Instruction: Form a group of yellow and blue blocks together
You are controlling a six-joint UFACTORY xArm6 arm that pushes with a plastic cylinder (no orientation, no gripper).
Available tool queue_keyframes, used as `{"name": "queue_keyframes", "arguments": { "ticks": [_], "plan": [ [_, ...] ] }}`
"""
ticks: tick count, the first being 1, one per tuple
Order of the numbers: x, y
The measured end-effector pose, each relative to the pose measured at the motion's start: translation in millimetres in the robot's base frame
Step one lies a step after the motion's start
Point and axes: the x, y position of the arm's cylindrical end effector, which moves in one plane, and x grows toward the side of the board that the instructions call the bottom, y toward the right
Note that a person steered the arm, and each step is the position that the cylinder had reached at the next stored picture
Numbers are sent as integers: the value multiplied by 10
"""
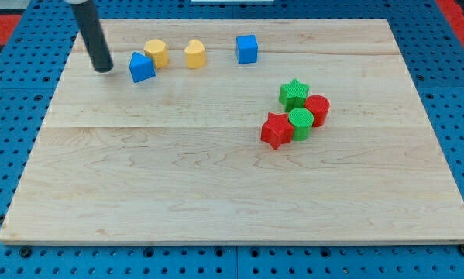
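My tip (102, 69) rests on the board at the view's top left, just left of a blue block (141, 67), with a small gap between them. A yellow block (156, 53) touches that blue block's upper right side. A yellow heart-shaped block (194, 54) stands a little to the right, apart from them. A blue cube (247, 49) stands further right, alone near the top edge.
A cluster sits right of centre: a green star (293, 94), a red cylinder (317, 109), a green cylinder (300, 123) and a red star (276, 130). The wooden board (216, 194) lies on a blue pegboard.
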Motion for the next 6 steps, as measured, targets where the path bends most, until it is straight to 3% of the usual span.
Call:
{"name": "queue_keyframes", "arguments": {
  "ticks": [2, 4, 6],
  "plan": [
    [0, -286],
    [231, 507],
    [-225, 1070]
  ]
}}
